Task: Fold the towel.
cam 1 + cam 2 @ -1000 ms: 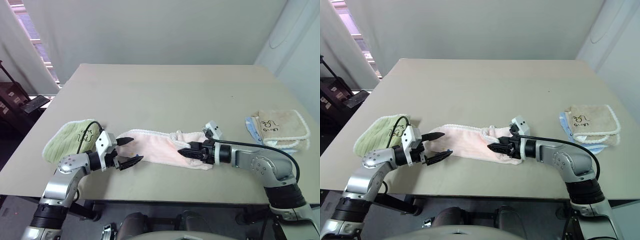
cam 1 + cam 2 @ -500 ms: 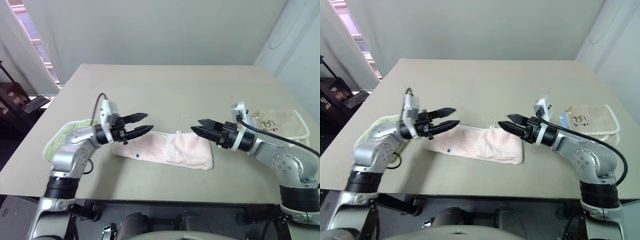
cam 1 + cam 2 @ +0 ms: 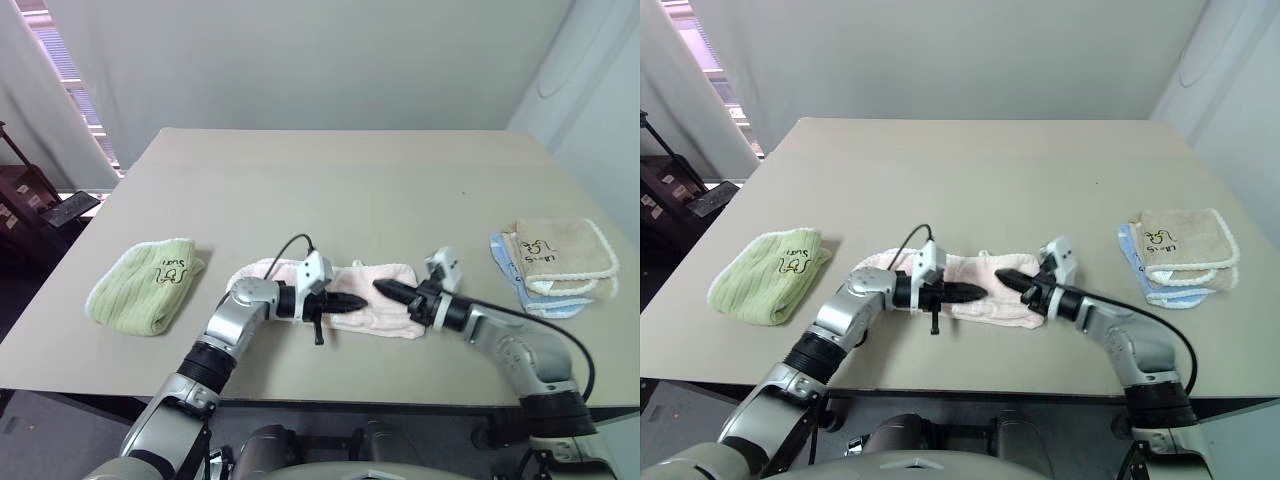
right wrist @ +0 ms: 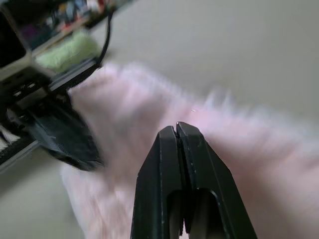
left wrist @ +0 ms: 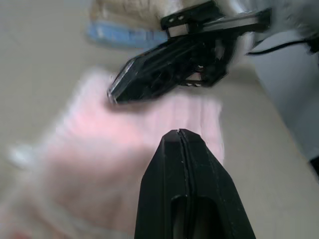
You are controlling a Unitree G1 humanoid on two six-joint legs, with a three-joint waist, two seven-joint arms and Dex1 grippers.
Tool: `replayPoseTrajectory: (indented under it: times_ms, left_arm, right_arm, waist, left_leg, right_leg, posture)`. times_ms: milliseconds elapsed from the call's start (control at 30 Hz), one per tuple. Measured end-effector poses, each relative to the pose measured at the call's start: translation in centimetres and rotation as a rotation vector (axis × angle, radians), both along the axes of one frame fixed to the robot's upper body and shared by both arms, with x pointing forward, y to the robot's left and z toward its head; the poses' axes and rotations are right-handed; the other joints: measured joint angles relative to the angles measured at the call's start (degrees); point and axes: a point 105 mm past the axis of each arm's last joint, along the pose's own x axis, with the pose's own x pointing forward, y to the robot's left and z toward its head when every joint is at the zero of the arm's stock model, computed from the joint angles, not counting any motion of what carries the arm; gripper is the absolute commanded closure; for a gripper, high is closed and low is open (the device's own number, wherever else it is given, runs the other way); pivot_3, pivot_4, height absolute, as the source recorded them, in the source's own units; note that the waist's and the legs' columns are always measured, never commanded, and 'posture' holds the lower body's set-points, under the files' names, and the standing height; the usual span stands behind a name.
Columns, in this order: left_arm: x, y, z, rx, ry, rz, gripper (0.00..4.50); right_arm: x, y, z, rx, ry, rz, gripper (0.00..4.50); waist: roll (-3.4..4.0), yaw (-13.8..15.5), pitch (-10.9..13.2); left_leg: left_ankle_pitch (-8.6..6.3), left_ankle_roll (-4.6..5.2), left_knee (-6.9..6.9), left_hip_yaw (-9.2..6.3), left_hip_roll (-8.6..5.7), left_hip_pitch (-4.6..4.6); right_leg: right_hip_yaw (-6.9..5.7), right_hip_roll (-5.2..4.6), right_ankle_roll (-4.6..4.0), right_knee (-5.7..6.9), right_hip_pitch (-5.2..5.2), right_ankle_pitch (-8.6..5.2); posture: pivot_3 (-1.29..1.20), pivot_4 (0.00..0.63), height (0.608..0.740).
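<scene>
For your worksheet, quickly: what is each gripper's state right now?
Left gripper: closed, empty, over the pink towel.
Right gripper: closed, empty, over the same towel.

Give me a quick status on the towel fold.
Left gripper shut, right gripper shut, tips facing each other over the pink towel. Towel bunched in a strip near the table's front edge. Green towel and beige towel lie clear.

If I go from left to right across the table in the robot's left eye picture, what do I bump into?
Green towel → left gripper → right gripper, both over the pink towel → beige towel.
</scene>
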Motion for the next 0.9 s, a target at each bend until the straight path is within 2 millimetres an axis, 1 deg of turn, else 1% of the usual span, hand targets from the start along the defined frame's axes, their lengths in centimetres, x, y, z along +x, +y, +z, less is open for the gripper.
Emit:
replayPoseTrajectory:
  times_ms: [67,200,300,333,367,400,467,533,600,700,733,800,900]
  left_arm:
    - [0.0,-0.4,-1.5,0.043,0.004,0.001,4.50]
    - [0.6,-1.1,-1.9,0.043,-0.040,0.021,4.50]
    - [0.7,-1.1,-2.0,0.038,-0.054,0.029,4.50]
    - [0.7,-1.1,-2.0,0.038,-0.057,0.028,4.13]
    - [0.7,-1.0,-1.9,0.032,-0.058,0.025,3.93]
    - [0.5,-0.7,-1.6,0.020,-0.047,0.015,3.59]
    - [0.2,0.2,-1.1,-0.001,-0.016,0.009,2.99]
    - [0.3,1.0,-0.2,-0.022,0.003,0.028,2.24]
    - [0.5,2.0,1.4,-0.064,0.013,0.059,1.55]
    - [1.2,5.3,5.1,-0.108,-0.014,0.140,0.47]
    - [1.3,6.6,5.9,-0.110,-0.022,0.171,0.10]
    - [0.9,8.8,6.4,-0.103,0.000,0.236,0.04]
    - [-0.2,10.9,6.7,-0.122,0.091,0.317,0.04]
  right_arm:
    - [0.0,0.3,-1.2,-0.036,0.011,-0.001,4.45]
    - [1.2,0.2,-2.1,-0.105,-0.017,-0.045,4.45]
    - [1.3,0.1,-2.2,-0.125,-0.034,-0.045,4.45]
    - [1.3,0.1,-2.1,-0.124,-0.035,-0.042,4.50]
    - [1.2,0.2,-2.1,-0.119,-0.035,-0.036,4.50]
    - [1.0,0.4,-1.8,-0.105,-0.035,-0.022,4.50]
    - [0.4,0.7,-1.3,-0.070,-0.034,0.006,4.50]
    - [0.0,0.9,-0.6,-0.031,-0.026,0.027,4.50]
    - [-0.2,1.1,0.9,0.002,-0.049,0.055,4.50]
    - [0.0,1.1,3.4,0.032,-0.114,0.077,4.50]
    - [0.2,1.1,4.1,0.040,-0.129,0.077,4.50]
    - [0.6,1.1,5.0,0.047,-0.155,0.080,4.50]
    - [0.8,1.5,5.3,0.045,-0.167,0.093,4.50]
  waist:
    - [-0.01,0.0,0.0]
    - [-0.03,0.1,-0.1]
    - [-0.06,0.1,-0.1]
    - [-0.06,0.1,-0.1]
    - [-0.06,0.0,-0.1]
    - [-0.06,0.0,-0.1]
    - [-0.05,-0.1,-0.1]
    - [-0.03,-0.2,-0.1]
    - [-0.04,-0.2,-0.1]
    - [-0.04,-0.4,-0.1]
    - [-0.02,-0.5,0.0]
    - [-0.01,-0.4,-0.1]
    - [-0.06,-0.2,0.0]
  left_leg:
    - [0.00,0.00,0.00,-0.01,0.00,0.01]
    - [-0.03,-0.03,0.05,-0.05,0.01,0.26]
    - [-0.11,-0.17,0.06,-0.07,0.01,0.28]
    - [-0.11,-0.17,0.06,-0.07,0.01,0.28]
    - [-0.11,-0.17,0.06,-0.07,0.01,0.27]
    - [-0.11,-0.16,0.06,-0.07,0.01,0.25]
    - [-0.06,-0.09,0.05,-0.07,0.04,0.15]
    - [0.00,-0.01,0.04,-0.07,0.04,0.02]
    - [0.01,-0.01,0.03,-0.07,0.05,-0.06]
    - [0.01,-0.03,0.02,-0.08,0.08,-0.04]
    - [0.01,-0.03,0.02,-0.08,0.08,-0.01]
    - [0.00,-0.05,0.02,-0.08,0.08,0.05]
    - [-0.01,-0.06,0.02,-0.08,0.07,0.02]
  right_leg:
    - [0.00,0.00,0.00,0.00,0.02,0.00]
    - [-0.01,-0.03,-0.03,-0.01,0.09,0.01]
    - [-0.02,-0.06,0.03,-0.08,0.14,0.04]
    - [-0.02,-0.06,0.06,-0.09,0.14,0.05]
    - [-0.02,-0.06,0.07,-0.10,0.14,0.06]
    - [-0.02,-0.07,0.07,-0.09,0.13,0.07]
    - [-0.02,-0.04,-0.08,-0.02,0.15,0.16]
    - [-0.01,-0.03,-0.04,0.05,-0.03,0.16]
    - [-0.01,-0.01,0.05,0.08,-0.14,0.16]
    - [-0.01,0.04,0.06,0.11,-0.15,0.16]
    - [-0.01,0.04,0.01,0.11,-0.12,0.13]
    - [-0.01,0.04,-0.01,0.10,-0.05,0.11]
    - [0.00,0.00,-0.01,0.04,-0.06,0.11]
  posture:
    - [0.00,0.000,0.724]
    - [0.00,0.000,0.724]
    - [0.00,0.000,0.724]
    - [0.00,0.000,0.724]
    - [0.00,0.000,0.724]
    - [0.00,0.000,0.724]
    - [0.00,0.000,0.724]
    - [0.00,0.000,0.724]
    - [0.00,0.000,0.724]
    - [0.00,0.000,0.724]
    - [0.00,0.000,0.724]
    - [0.00,0.000,0.724]
    - [0.00,0.000,0.724]
